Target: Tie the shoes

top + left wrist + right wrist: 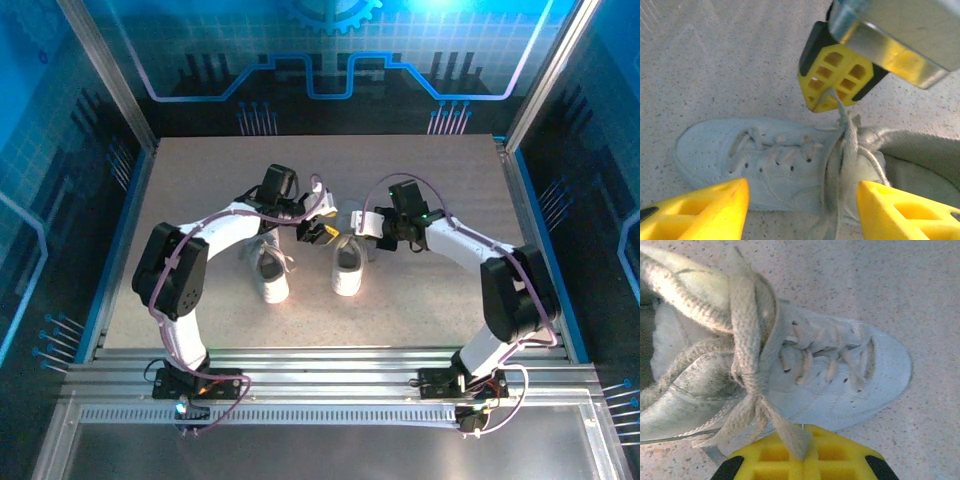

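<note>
Right claw (799, 450) clamped on lace (780, 422) of right sneaker (855, 385); left claw (801, 192) open, straddling it. Draw lace up slowly, taut, without lifting sneaker off desk (920, 290)

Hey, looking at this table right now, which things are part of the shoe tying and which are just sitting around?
Part of the job: shoe by the left arm; shoe by the right arm; its lace; right gripper, shut on that lace; left gripper, open, facing that shoe.
Only surroundings: speckled table; blue wall panels; metal rails.
</note>
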